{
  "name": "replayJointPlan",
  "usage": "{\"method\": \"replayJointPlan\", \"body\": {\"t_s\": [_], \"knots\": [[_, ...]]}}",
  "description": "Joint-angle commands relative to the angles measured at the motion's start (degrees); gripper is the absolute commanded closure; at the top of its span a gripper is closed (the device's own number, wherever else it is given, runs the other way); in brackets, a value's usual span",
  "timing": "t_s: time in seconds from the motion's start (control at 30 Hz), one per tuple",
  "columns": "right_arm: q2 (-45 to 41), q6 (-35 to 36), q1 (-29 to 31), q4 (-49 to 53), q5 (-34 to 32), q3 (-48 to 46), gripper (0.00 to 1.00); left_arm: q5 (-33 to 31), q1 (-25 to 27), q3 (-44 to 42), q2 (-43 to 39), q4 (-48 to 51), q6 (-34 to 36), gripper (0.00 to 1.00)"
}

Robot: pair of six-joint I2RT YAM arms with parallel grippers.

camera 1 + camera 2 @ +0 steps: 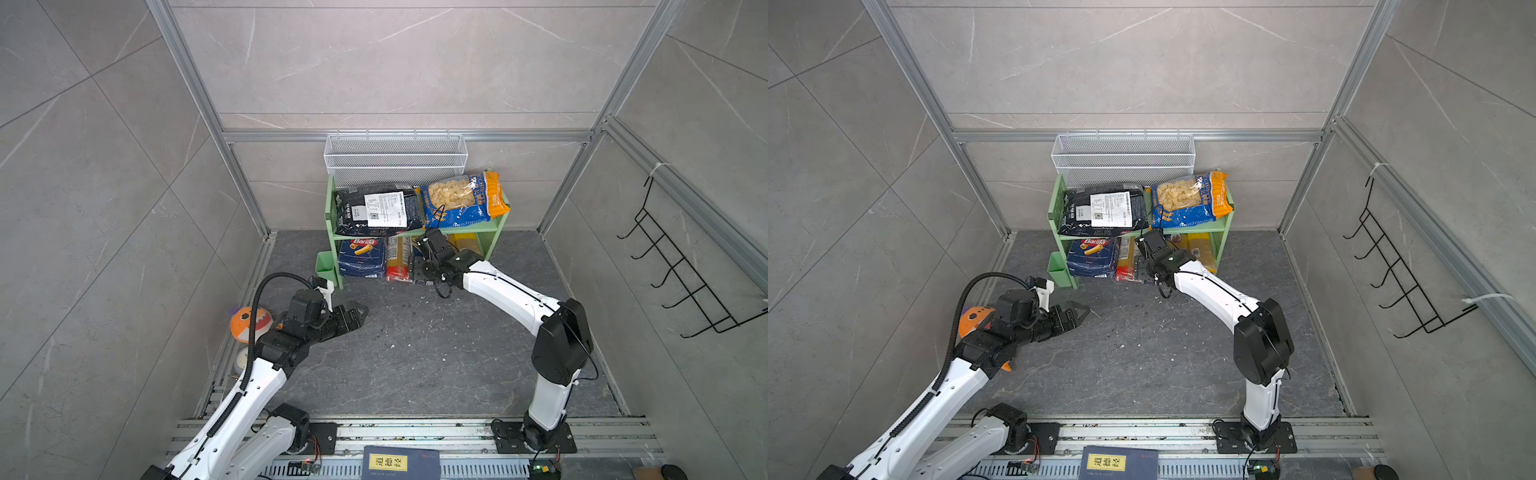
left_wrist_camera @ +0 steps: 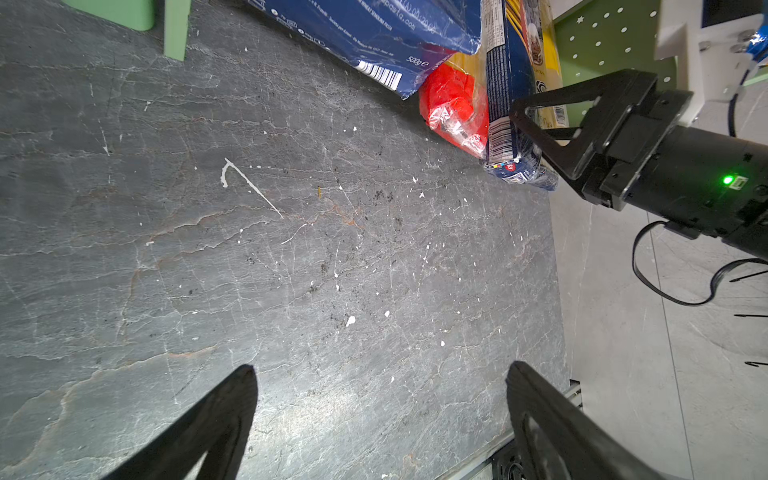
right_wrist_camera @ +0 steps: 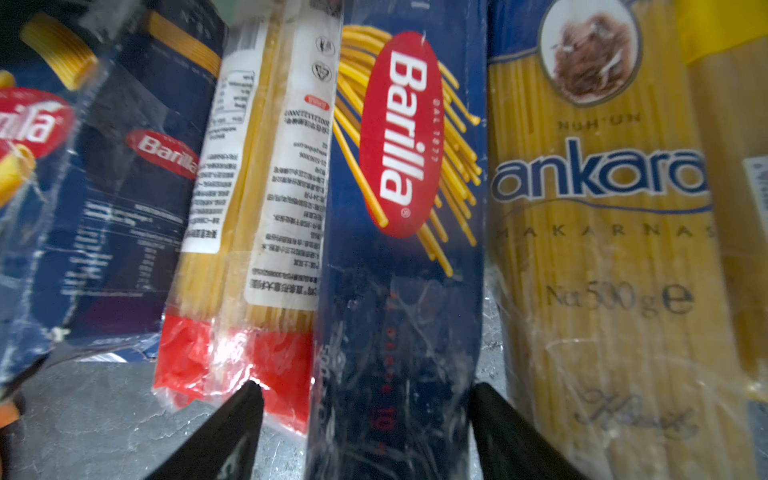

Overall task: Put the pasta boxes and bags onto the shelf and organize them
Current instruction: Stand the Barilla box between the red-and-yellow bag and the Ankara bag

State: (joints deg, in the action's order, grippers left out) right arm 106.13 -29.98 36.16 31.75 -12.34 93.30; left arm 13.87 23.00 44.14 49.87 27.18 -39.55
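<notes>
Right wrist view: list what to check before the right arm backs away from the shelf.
1. Release: the right claw stands open around the narrow Barilla box: ok.
2. Slot: the box lies between the red-ended spaghetti pack and the Ankara pack: ok.
3. Depth: the box fully under the shelf: not ok, its near end juts out in front.
4. Clearance: one fingertip overlaps the red-ended pack's end; whether they touch: cannot tell.
5. Other arm: the left claw is open and empty over the table: ok.
6. Top tier: the black bag and shell bag lie on it: ok.
</notes>
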Motion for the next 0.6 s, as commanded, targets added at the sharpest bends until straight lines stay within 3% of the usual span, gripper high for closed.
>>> {"method": "replayJointPlan", "body": {"t_s": [0.0,0.57], "knots": [[-4.01,-0.18,-0.83,-5.83,0.38,-1.17,0.16,1.02,0.2,1.91,-0.46,-0.64,1.42,0.05],[-12.07,-2.33,-0.74,-7.11,4.59,-11.78,0.06,-0.74,0.2,1.83,-0.06,-0.38,1.19,0.0]]}}
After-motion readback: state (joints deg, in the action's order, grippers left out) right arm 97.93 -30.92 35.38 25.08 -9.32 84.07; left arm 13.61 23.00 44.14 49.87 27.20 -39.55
